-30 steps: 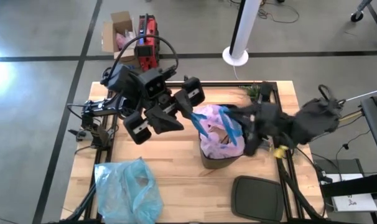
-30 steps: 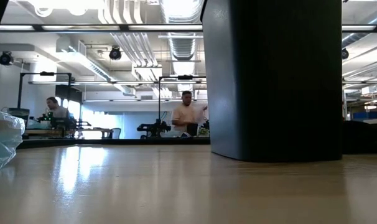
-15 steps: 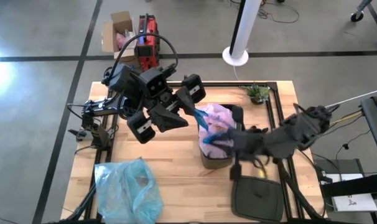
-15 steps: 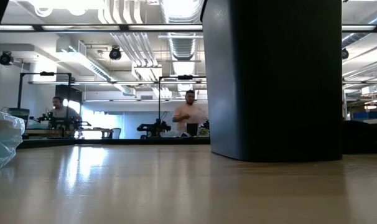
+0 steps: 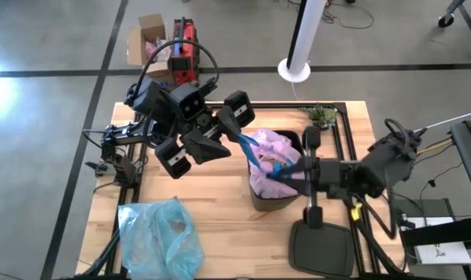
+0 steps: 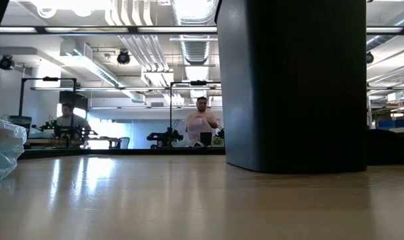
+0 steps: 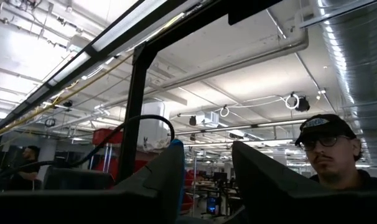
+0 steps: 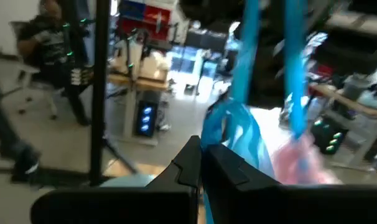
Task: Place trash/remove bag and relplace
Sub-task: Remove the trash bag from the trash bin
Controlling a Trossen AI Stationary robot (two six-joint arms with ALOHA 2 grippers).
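Observation:
The pale pink bag (image 5: 268, 148) sits bunched in the black bin (image 5: 259, 201), which takes up about a third of the low view (image 6: 292, 83). Blue drawstring loops rise from its mouth. My left gripper (image 5: 237, 134) hovers above the bin's left side with its fingers apart and one blue loop (image 5: 247, 148) on it. My right gripper (image 5: 291, 171) reaches in from the right over the bin and is shut on the other blue loop (image 8: 229, 121). The trash is hidden inside the bag. My left gripper carries the blue drawstring loop (image 7: 176, 146) hooked over one finger (image 7: 157, 177), not pinched; the fingers stand apart. The loop runs down slanting to the bag's mouth and looks drawn straight. My right gripper pinches the other blue drawstring loop (image 8: 229, 121) between its two fingers (image 8: 188, 165), coming level from the table's right. The blue strands (image 8: 246, 56) run away from the fingers, and the pink bag (image 8: 300, 155) lies beside them, still in the bin.
A crumpled light-blue plastic bag (image 5: 162, 237) lies on the table's near left corner, also at the left edge of the low view (image 6: 1, 150). The dark bin lid (image 5: 321, 249) lies at the near right. A small plant (image 5: 321, 115) stands at the far right. People work beyond the table.
My right arm has swung from the bin's far right side toward the near edge, turned, and now reaches level over the bin with the blue loop in its fingers. The bag's mouth, open with brown contents showing a second ago, is now gathered together.

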